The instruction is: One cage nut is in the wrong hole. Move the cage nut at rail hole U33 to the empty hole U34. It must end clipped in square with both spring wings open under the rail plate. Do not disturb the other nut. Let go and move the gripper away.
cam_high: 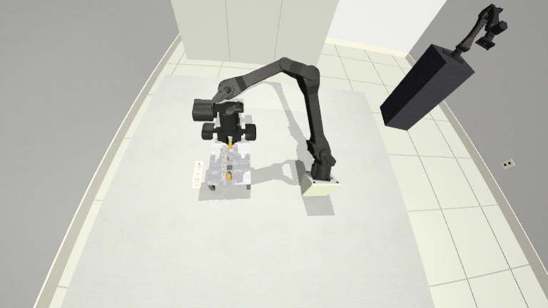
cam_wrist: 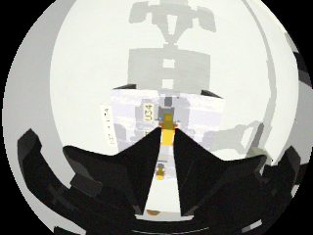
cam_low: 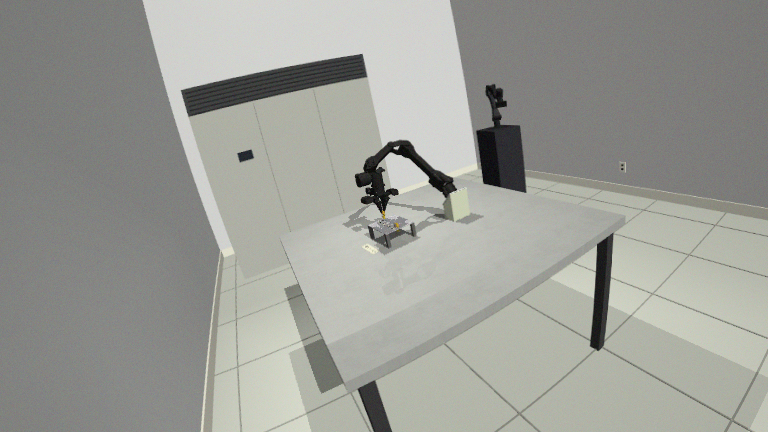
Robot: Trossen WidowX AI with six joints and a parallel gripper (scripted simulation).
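My gripper (cam_high: 230,140) (cam_low: 384,212) (cam_wrist: 167,132) points down and is shut on a yellow cage nut (cam_high: 230,145) (cam_low: 383,215) (cam_wrist: 167,137). The held nut is at the U34 end of the rail plate (cam_high: 242,167) (cam_wrist: 120,104), in line with the hole beside the U34 label (cam_wrist: 149,113). It looks upright. Orange-red wings show at its sides in the wrist view. I cannot tell whether it is just above the hole or partly in it. The other yellow nut (cam_high: 229,177) (cam_low: 397,225) (cam_wrist: 159,172) sits in the plate's opposite end. Two dark square holes show between the nuts.
The rail plate stands on short dark legs on the grey table (cam_high: 258,248) (cam_low: 481,268). A white label card (cam_high: 197,174) (cam_low: 369,248) (cam_wrist: 108,125) lies beside it. The arm's pale base block (cam_high: 321,188) (cam_low: 457,205) stands on the plate's other side.
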